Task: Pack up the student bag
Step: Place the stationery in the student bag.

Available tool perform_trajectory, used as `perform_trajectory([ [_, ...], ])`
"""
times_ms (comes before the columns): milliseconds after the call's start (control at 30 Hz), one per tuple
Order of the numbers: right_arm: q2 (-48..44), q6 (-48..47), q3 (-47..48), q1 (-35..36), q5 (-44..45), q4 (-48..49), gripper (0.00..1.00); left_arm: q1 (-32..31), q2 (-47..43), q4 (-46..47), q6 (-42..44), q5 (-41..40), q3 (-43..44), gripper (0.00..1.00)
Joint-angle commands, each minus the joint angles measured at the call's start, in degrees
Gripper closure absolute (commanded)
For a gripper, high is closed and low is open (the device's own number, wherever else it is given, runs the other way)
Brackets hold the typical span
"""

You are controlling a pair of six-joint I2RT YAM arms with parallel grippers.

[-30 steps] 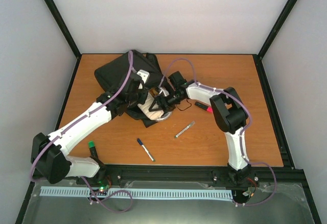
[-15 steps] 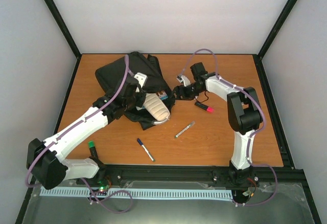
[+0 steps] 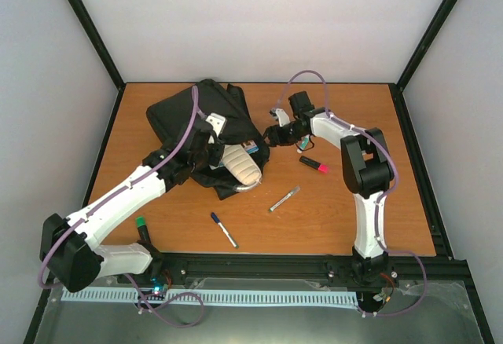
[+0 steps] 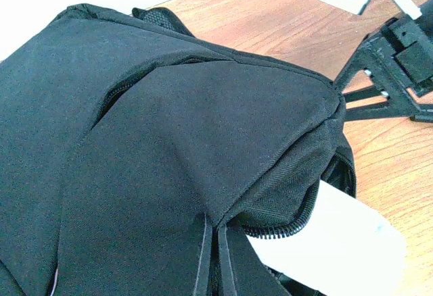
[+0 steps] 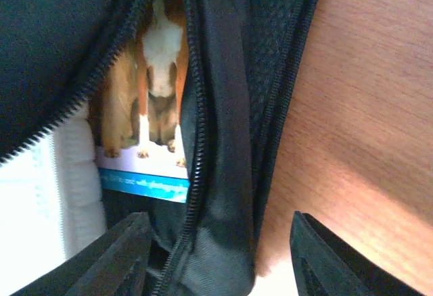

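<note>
The student bag, a black backpack, lies at the back left of the table with its zipper mouth facing right. A beige pouch pokes out of that mouth. My left gripper is shut on a fold of the bag's fabric beside the zipper, and in its wrist view the left gripper has cloth bunched at the tips. My right gripper stands open at the bag's right edge. In the right wrist view the right gripper straddles the zipper rim. A picture-covered book shows inside.
On the wood to the right of the bag lie a pink marker, a silver pen and a blue pen. A green-capped item stands by the left arm's base. Black frame posts edge the table.
My right gripper has drawn back from over the pouch to the bag's right edge, and its jaws have narrowed. The pouch now shows uncovered. The left gripper keeps its hold on the bag.
</note>
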Motion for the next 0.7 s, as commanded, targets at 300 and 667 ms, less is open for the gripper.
perform_trajectory([
  [300, 0.36, -1.33, -2.16, -0.29, -0.66, 2.98, 0.97, -0.47, 0.34, 6.52, 1.21, -0.55, -0.03, 0.99],
  [667, -7.88, -2.51, -11.35, -4.30, -0.71, 2.85, 0.97, -0.29, 6.11, 11.17, 1.55, -0.66, 2.32, 0.99],
])
